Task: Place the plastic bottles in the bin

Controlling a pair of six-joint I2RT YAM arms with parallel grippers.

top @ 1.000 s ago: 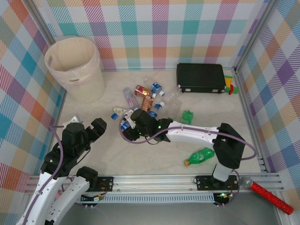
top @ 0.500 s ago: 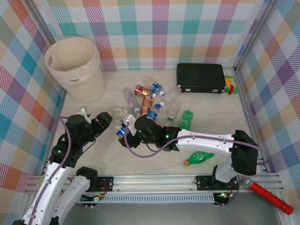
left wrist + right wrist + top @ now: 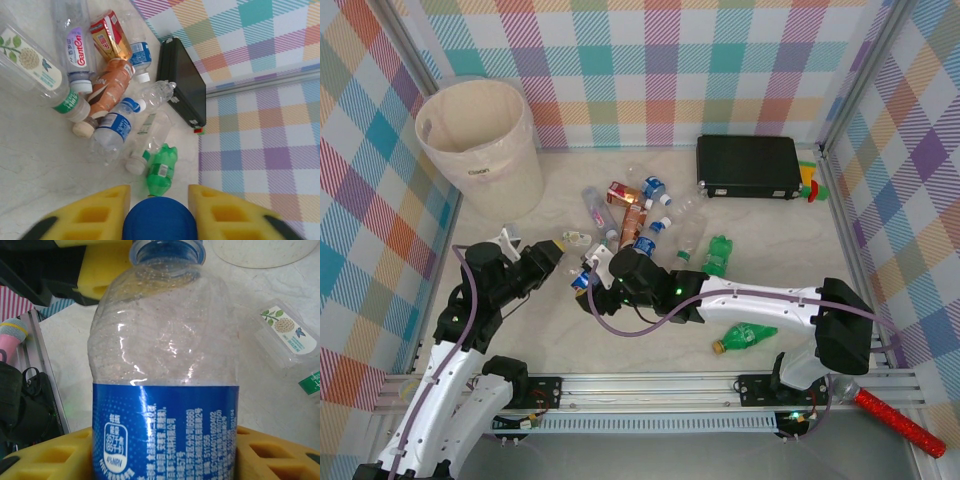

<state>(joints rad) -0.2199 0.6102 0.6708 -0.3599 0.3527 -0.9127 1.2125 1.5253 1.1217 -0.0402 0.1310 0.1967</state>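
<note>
While my right hand [image 3: 165,442] grips the blue-label bottle [image 3: 165,365] by its body, my left hand [image 3: 159,196] is clamped on its blue cap [image 3: 160,222] (near mid-counter [image 3: 550,325], beside the bottle pile [image 3: 640,205]). Bin [image 3: 498,180] stands well apart, far-left corner.

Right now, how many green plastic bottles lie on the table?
2. The far green bottle lies at the right edge of the bottle pile; the near green bottle lies alone, closer to the arm bases. The right arm may hide more.
</note>
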